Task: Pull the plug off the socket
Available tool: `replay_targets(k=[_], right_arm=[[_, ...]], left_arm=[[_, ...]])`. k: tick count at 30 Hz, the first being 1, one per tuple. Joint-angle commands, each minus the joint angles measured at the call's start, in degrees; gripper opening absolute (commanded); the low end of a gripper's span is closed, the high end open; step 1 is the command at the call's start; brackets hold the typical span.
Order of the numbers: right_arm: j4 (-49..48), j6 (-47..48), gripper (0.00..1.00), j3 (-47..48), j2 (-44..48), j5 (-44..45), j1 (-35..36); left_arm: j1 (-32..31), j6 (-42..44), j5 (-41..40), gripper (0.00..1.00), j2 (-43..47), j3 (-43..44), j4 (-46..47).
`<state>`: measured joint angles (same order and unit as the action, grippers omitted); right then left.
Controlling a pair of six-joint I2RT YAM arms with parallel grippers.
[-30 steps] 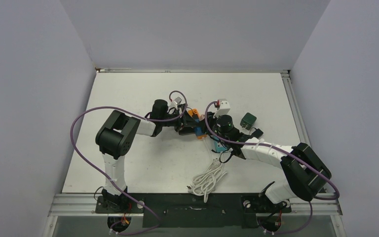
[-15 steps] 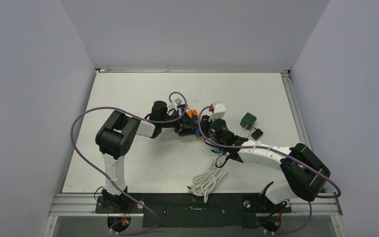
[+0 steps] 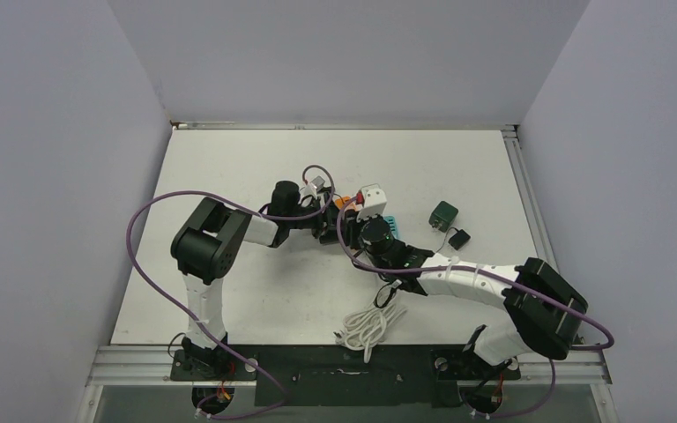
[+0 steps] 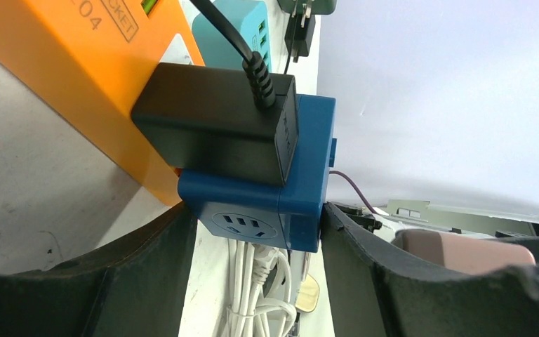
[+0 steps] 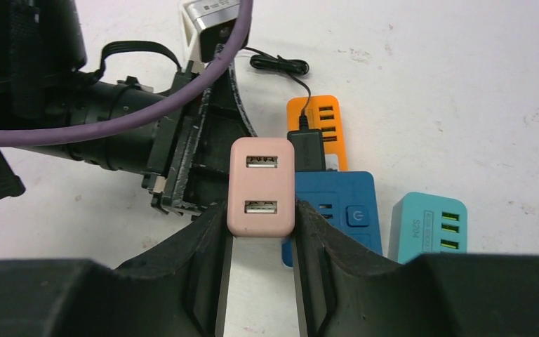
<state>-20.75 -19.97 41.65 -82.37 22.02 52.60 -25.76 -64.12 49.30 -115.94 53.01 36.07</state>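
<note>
While your left gripper [image 4: 256,223] has its fingers pressed on two opposite sides of the socket [image 4: 302,203], that blue cube sits close to the middle of the worktop [image 3: 256,291] and a little toward the far edge. Your right gripper [image 5: 261,210] is clamped on the plug, the pink charger [image 5: 261,184], in the air clear of the cube.

So you are past the grip, with the pull made. Next, by my judgement, you need to carry the freed charger away and set it down. Your left gripper holds the socket. A black adapter [image 4: 217,130] sits right against the cube and could catch.

For room, the teal strip [image 5: 428,223] lies just beside on the right, a green block [image 3: 443,213] nearer the right edge, and a cable coil [image 3: 370,322] toward the near edge. The widest open room shows toward the far edge, but the two wrists crowd each other.
</note>
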Motion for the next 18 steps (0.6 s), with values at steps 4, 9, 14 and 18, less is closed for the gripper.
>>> replay_targets(k=[4, 9, 14, 18], right_arm=[[-2.78, -0.79, 0.05, 1.33, 2.42, 0.49, 0.60], [-0.32, -2.08, 0.05, -0.22, 6.65, 6.09, -1.95], [5.57, -8.89, 0.05, -1.39, 7.76, 2.62, -14.26], [8.65, -12.06, 0.05, -2.12, 5.83, -1.10, -21.68]], left_arm=[[-0.63, 2.76, -3.42, 0.00, -0.25, 0.19, -2.42], [-0.61, 4.78, -4.20, 0.00, 0.43, 0.98, -5.51], [-0.61, 6.57, -4.62, 0.06, 1.20, 1.75, -7.79], [-0.61, 8.64, -5.19, 0.13, 2.03, 2.56, -10.37]])
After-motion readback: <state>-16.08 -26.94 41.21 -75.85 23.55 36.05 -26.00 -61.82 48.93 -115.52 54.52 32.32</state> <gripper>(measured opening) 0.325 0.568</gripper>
